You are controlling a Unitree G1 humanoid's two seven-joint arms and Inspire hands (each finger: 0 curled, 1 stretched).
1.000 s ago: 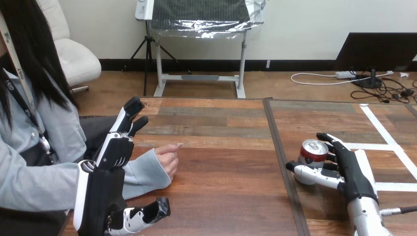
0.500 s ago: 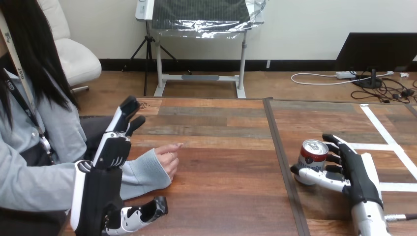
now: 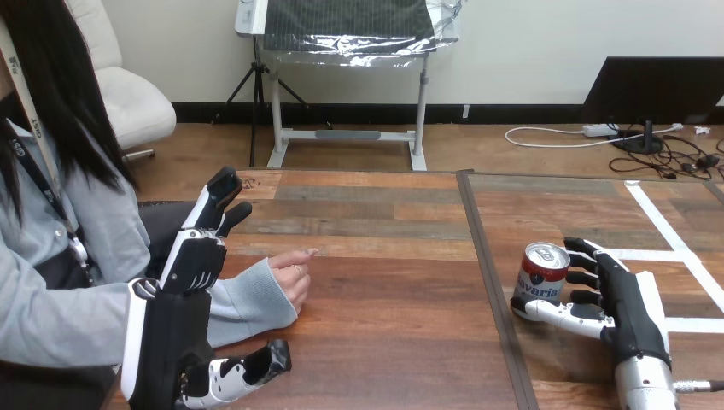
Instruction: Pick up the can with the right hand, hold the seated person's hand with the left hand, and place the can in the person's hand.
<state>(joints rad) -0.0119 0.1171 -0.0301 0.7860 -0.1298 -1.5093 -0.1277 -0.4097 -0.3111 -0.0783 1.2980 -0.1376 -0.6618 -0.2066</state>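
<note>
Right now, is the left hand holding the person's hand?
No: the left hand has straight fingers, and the person's hand rests on the table apart from them.

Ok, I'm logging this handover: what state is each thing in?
can: upright on the table, not gripped.
right hand: open, fingers beside the can.
left hand: open, fingers straight, holding nothing.
person's hand: resting on the table, loosely curled, empty.

Base of the can (image 3: 541, 272) screened by my right hand (image 3: 630, 299); touching or apart, cannot tell. Well left of the can, my left hand (image 3: 171, 329) covers part of the person's sleeve (image 3: 252, 299). Bottom edge cuts that hand's wrist.
</note>
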